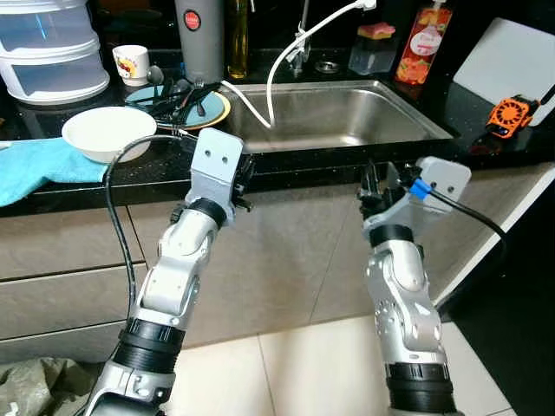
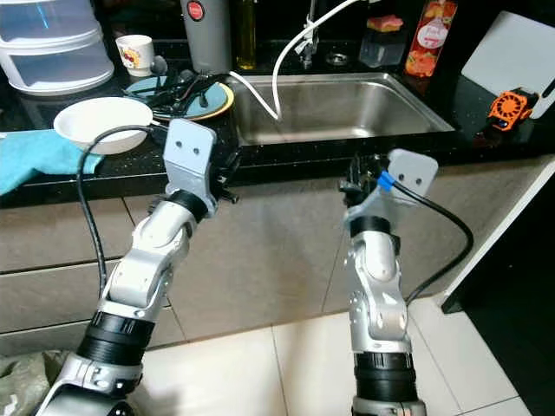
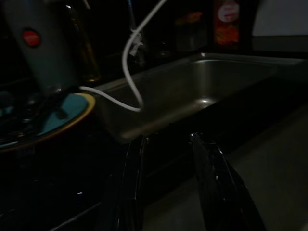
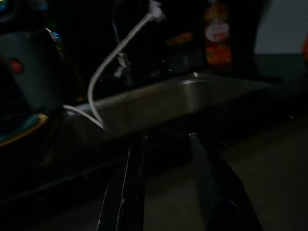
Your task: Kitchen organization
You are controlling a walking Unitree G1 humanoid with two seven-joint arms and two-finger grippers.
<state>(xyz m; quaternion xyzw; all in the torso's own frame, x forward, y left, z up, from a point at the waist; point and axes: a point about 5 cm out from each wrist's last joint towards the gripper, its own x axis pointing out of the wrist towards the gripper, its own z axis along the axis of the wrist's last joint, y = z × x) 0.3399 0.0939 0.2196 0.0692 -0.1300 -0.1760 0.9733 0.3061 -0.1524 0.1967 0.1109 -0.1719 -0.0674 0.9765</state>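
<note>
Stainless steel sink (image 1: 347,117) lies empty; beside it on the black counter (image 1: 130,169) wait a white bowl (image 1: 108,132) and a teal plate of dark utensils (image 1: 178,102). Left gripper (image 3: 168,159) and right gripper (image 4: 166,159) hover below the sink's edge, parted, holding nothing: organizing looks barely begun.

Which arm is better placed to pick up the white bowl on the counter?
Left. The left end effector is at the counter edge near the white round bowl; the right end effector is before the steel sink.

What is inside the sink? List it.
Inside the sink hangs a bend of a white hose; the steel bottom is otherwise bare. The near inner wall is hidden by the counter edge.
</note>
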